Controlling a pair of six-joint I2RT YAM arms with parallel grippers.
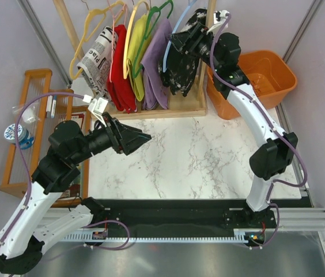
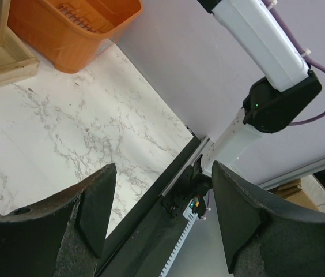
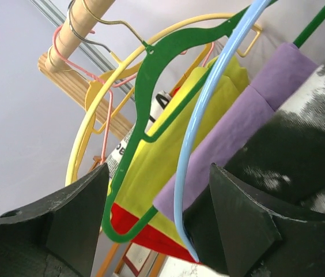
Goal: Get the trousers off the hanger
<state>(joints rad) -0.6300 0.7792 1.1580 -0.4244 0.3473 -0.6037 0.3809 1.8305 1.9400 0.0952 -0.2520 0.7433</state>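
The black, white-speckled trousers (image 1: 180, 75) hang on the light-blue hanger (image 1: 173, 33) at the right end of the wooden rack. My right gripper (image 1: 174, 39) is up against the hanger's arm. In the right wrist view this gripper (image 3: 159, 213) is open. The blue hanger (image 3: 203, 115) runs down between its fingers, close to the right fingertip (image 3: 237, 225), and the trousers (image 3: 301, 144) fill the right side. The green hanger's (image 3: 145, 86) lower loop lies beyond the fingertips. My left gripper (image 1: 145, 138) hovers open over the table's left part, holding nothing (image 2: 162, 213).
Purple (image 1: 157, 57), yellow-green (image 1: 138, 63), red (image 1: 119, 72) and newspaper-print (image 1: 96, 57) garments hang left of the trousers. An orange bin (image 1: 260, 78) stands at the back right. A wooden shelf (image 1: 30, 115) borders the marble table (image 1: 191, 161) on the left.
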